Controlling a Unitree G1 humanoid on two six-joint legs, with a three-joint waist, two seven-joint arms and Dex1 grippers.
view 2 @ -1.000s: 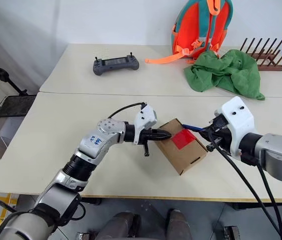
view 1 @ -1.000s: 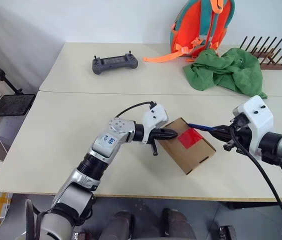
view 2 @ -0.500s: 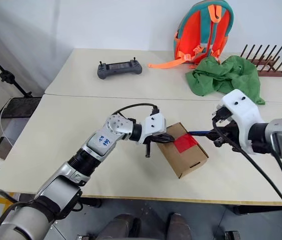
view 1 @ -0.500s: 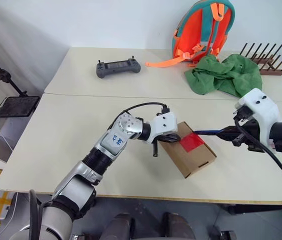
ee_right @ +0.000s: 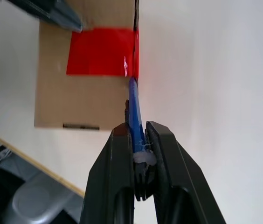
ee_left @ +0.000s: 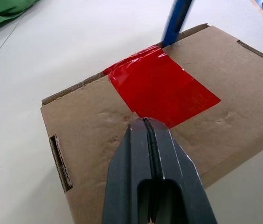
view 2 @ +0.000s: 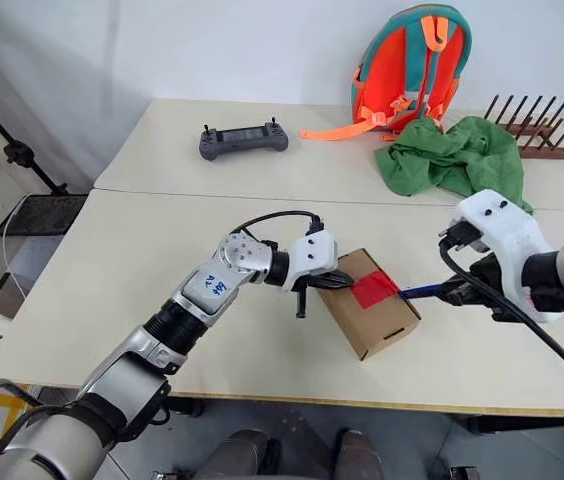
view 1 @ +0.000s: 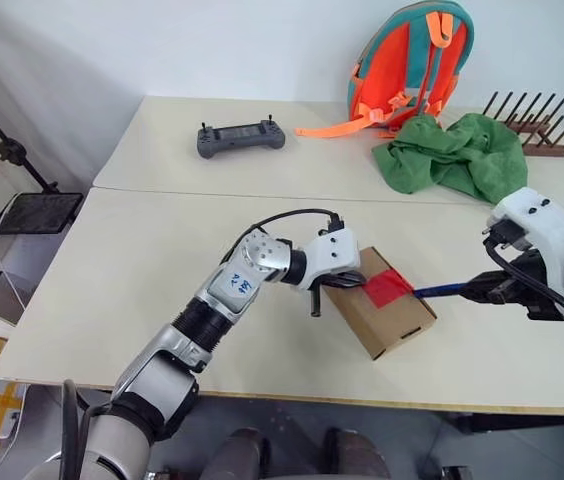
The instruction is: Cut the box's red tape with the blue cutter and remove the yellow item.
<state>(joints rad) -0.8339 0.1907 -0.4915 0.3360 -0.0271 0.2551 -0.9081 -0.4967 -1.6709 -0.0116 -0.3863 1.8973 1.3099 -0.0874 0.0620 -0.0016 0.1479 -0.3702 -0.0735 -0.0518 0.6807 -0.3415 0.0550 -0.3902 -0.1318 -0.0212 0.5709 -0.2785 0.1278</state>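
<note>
Sitting near-centre on the bench (view 1: pixel 112 250), the box (view 1: pixel 382 315) looks light, stiff, liable to skid. Left tool (ee_left: pixel 146 125), pinched shut, presses its lid; right tool (ee_right: pixel 138 135) clamps the blue cutter (ee_right: pixel 134 105), tip at the red tape (ee_left: pixel 162 88) edge.

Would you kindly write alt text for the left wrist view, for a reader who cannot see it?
The left gripper, fingers shut, rests on top of the brown cardboard box at the near edge of the red tape. The blue cutter meets the tape's far edge, on a pale table.
</note>
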